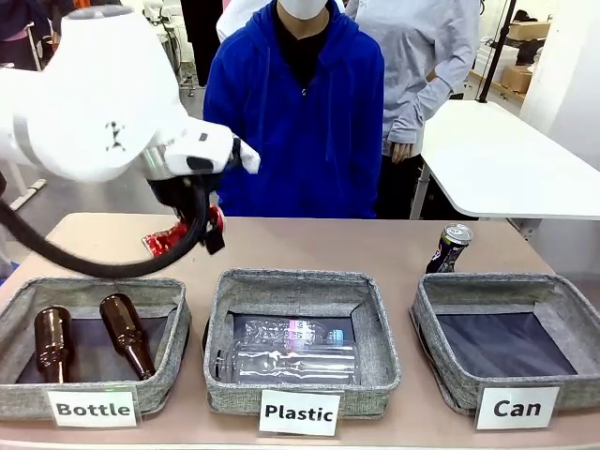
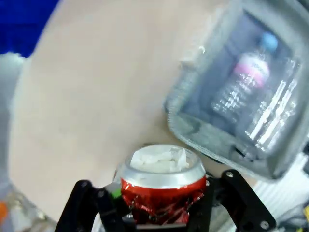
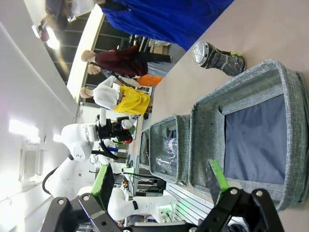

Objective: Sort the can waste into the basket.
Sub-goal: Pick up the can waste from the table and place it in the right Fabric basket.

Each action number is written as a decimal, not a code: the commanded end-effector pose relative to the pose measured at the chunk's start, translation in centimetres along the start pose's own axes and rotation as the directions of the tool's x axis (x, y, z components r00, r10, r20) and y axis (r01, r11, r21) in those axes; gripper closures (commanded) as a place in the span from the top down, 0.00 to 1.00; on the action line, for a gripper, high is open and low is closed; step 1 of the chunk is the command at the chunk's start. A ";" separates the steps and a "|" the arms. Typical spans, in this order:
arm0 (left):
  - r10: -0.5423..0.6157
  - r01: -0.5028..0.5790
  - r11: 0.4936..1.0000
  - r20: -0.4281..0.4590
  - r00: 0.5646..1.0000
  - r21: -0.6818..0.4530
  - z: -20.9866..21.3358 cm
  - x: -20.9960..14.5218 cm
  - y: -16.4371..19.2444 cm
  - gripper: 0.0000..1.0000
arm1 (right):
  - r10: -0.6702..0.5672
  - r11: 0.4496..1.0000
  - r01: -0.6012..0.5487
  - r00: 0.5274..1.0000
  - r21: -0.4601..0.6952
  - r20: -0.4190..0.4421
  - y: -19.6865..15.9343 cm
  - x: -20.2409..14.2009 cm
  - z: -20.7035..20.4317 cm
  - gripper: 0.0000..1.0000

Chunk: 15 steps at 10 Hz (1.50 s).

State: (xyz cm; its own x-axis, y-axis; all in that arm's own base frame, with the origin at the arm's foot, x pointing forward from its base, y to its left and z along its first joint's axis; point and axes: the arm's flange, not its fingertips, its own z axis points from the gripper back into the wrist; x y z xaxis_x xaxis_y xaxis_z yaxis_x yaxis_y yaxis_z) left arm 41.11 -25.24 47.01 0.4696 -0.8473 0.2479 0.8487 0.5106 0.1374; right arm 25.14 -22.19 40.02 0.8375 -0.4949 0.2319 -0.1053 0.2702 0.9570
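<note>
Table (image 1: 356,246): Bottle basket (image 1: 94,284), Plastic basket (image 1: 291,277), Can basket (image 1: 497,281), dark can (image 1: 450,248) upright.

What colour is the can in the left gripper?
Red body, silver top: the dented metal can, best in left wrist view.

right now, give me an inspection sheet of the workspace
surface: tan table, no spills seen
job's things: red can in left gripper; dark can on the table behind Can basket, nothing in it
clutter: Bottle basket with two brown bottles; Plastic basket with clear bottles
grippers: left gripper shut on red can; right gripper open, facing Can basket
cables: black cable looping under left arm
surroundings: person in blue hoodie at far side; white table behind
</note>
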 end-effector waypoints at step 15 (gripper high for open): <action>-0.587 0.636 0.767 0.488 0.647 0.079 3.1 25.7 -15.7 0.07 | 0.000 1.000 0.000 1.000 0.000 0.001 0.0 0.0 0.0 1.00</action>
State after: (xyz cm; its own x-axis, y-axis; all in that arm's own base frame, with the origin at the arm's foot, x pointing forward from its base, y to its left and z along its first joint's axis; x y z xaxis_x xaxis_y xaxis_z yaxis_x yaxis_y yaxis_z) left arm 35.03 -51.38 53.63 -0.2253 -0.8001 0.5560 0.9433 -0.0364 0.3298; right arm 25.11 -22.21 39.99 0.8375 -0.4953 0.2308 -0.1041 0.2702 0.9572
